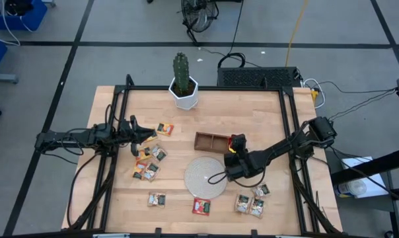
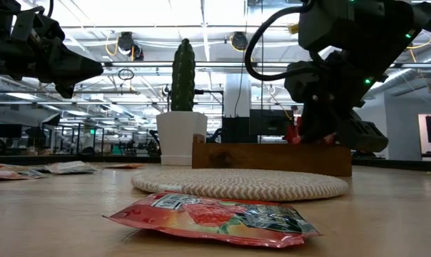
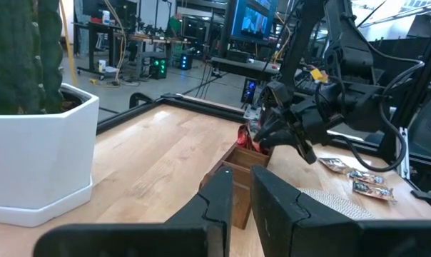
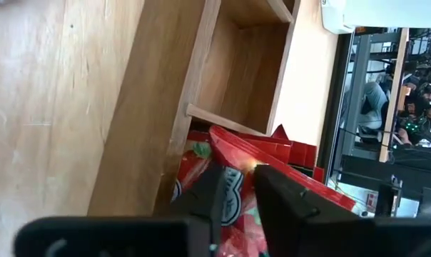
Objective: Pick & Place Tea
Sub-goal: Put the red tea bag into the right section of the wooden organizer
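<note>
While the right claw (image 1: 234, 151) hovers over the 3 o'clock end compartment of the wooden tray (image 1: 211, 141), its parted fingers (image 4: 217, 194) straddle a red tea sachet (image 4: 238, 171) standing in that compartment among other red sachets.

Left claw (image 1: 149, 134): raised above the desk (image 1: 252, 106) at its 9 o'clock side, fingers (image 3: 272, 196) pressed nearly together, holding nothing.

Loose tea sachets: a cluster (image 1: 148, 162) at 9 to 10 o'clock of the woven disc (image 1: 201, 176); one (image 1: 164, 129) near the left claw; one (image 1: 157, 199) at 7 o'clock; a red one (image 1: 201, 206) just off the disc at 6 o'clock; a group (image 1: 251, 201) at 4 o'clock.

Potted cactus (image 1: 183, 82): desk's 12 o'clock edge.
</note>
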Robot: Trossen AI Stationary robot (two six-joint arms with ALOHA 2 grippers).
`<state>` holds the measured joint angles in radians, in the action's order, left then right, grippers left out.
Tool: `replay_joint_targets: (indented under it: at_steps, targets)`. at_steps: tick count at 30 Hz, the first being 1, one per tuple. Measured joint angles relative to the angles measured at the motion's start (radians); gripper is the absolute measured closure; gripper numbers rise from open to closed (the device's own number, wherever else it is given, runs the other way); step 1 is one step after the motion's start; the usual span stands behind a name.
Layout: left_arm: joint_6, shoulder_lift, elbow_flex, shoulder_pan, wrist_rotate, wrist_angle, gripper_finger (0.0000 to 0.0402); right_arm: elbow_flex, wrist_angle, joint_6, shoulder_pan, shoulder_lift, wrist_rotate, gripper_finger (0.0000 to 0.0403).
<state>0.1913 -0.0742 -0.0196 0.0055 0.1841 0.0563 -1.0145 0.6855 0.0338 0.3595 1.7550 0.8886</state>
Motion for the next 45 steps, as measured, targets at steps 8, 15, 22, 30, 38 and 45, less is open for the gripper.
replay_joint_targets:
  at_steps: [8,15,22,30,38,45]
  targets:
    - [0.000,0.000,0.000,0.000,0.000,0.000,0.0350,0.000,-0.002,0.005,0.008,0.000,0.000,0.0276]
    - [0.000,0.000,0.000,0.000,0.000,0.000,0.0350,-0.012,-0.002,0.003,0.034,0.000,-0.001,0.0270]
    - [0.000,0.000,0.000,0.000,0.000,0.000,0.0350,-0.045,-0.002,0.004,0.048,-0.040,-0.001,0.0272]
    - [0.000,0.000,0.000,0.000,0.000,0.000,0.0350,-0.040,-0.001,0.082,0.043,-0.223,-0.012,0.0277]
    - [0.000,0.000,0.000,0.000,0.000,0.000,0.0350,-0.034,-0.009,0.021,-0.114,-0.344,-0.503,0.0393]
    - [0.000,0.000,0.000,0.000,0.000,0.000,0.0350,-0.032,0.015,-0.009,-0.206,-0.234,-0.657,0.0402]
